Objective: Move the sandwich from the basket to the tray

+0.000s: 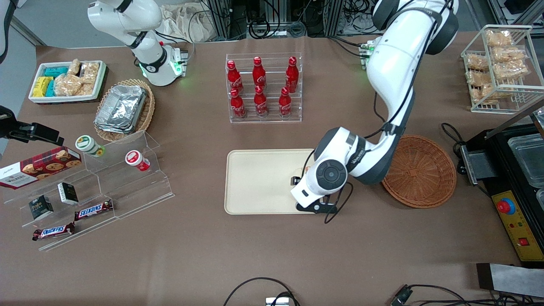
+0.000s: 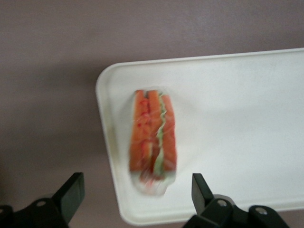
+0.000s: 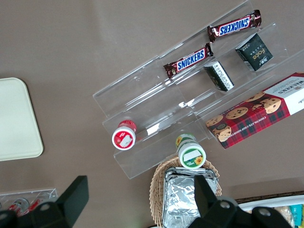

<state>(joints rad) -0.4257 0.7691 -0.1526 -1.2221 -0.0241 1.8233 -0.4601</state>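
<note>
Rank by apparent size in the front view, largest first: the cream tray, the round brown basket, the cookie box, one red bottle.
1. tray
2. basket, slightly smaller
3. cookie box
4. red bottle

The gripper hangs open above the sandwich.

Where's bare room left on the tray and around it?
The tray is bare toward the parked arm's end; the sandwich lies near its edge toward the basket, under the open gripper. Bare table lies nearer the front camera. Toward the bottle rack, room is tighter.
</note>
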